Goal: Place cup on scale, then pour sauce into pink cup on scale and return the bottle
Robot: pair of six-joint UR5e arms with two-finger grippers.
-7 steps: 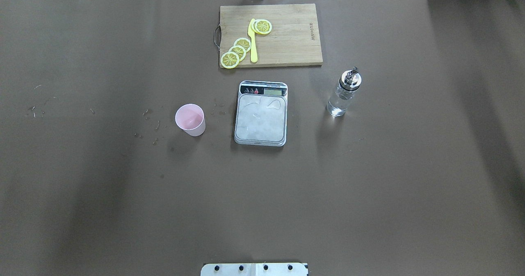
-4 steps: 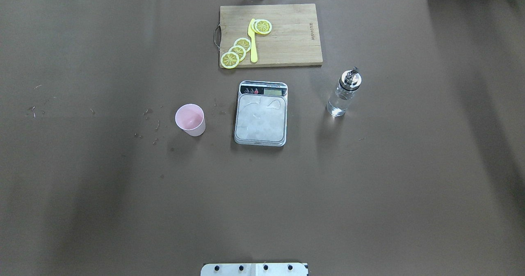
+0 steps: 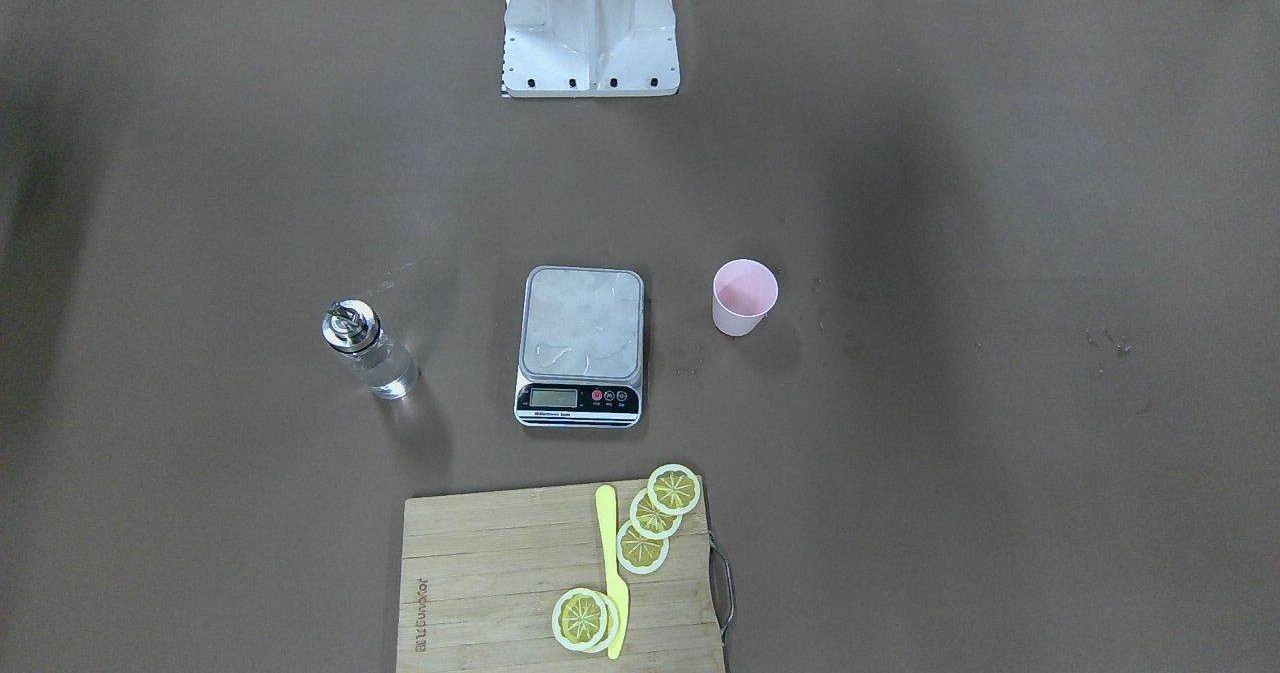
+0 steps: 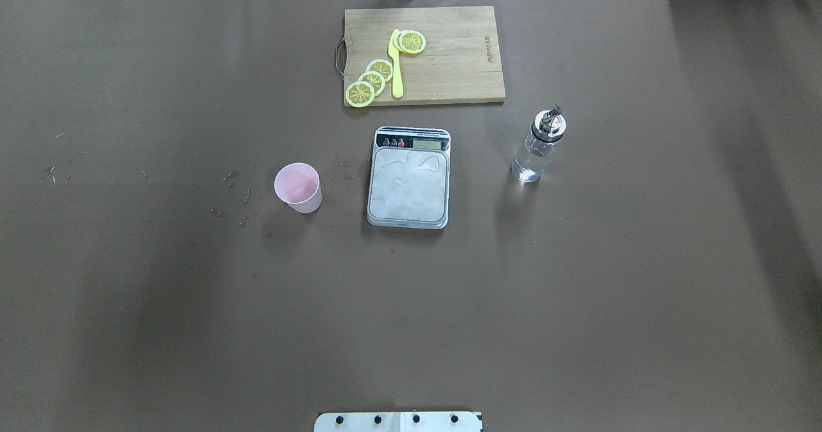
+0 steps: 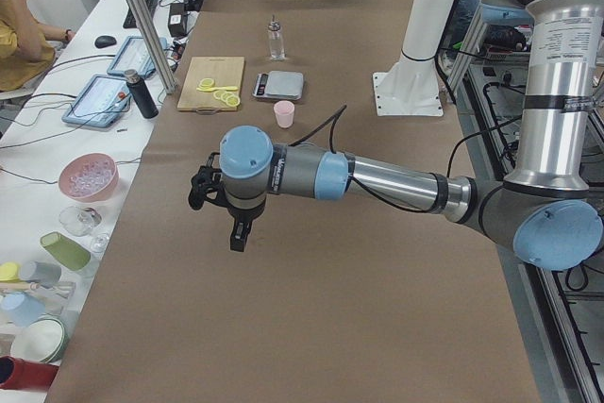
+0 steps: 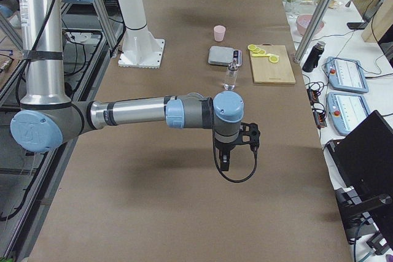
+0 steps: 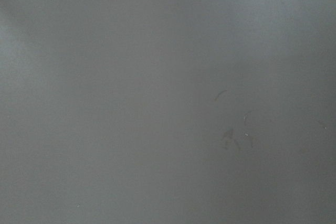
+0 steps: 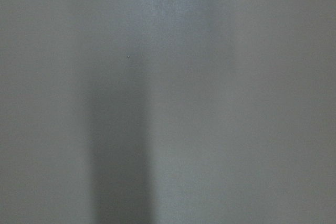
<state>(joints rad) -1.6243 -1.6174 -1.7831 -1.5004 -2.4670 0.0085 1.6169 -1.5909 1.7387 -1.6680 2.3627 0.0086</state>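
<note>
The pale pink cup (image 4: 297,187) stands upright on the brown table, left of the scale (image 4: 409,185), whose platform is bare. The clear glass bottle (image 4: 538,146) with its metal spout stands right of the scale, clear sauce (image 4: 530,162) inside. In the front-facing view the cup (image 3: 744,296), scale (image 3: 581,338) and bottle (image 3: 368,351) show mirrored. My left gripper (image 5: 238,236) shows only in the exterior left view, far from the cup (image 5: 283,113). My right gripper (image 6: 225,162) shows only in the exterior right view, far from the bottle (image 6: 231,77). I cannot tell whether either is open or shut.
A wooden cutting board (image 4: 449,53) with lemon slices (image 4: 371,80) and a yellow knife (image 4: 396,66) lies behind the scale. The robot's base plate (image 4: 398,421) is at the near edge. Both wrist views show only bare brown table.
</note>
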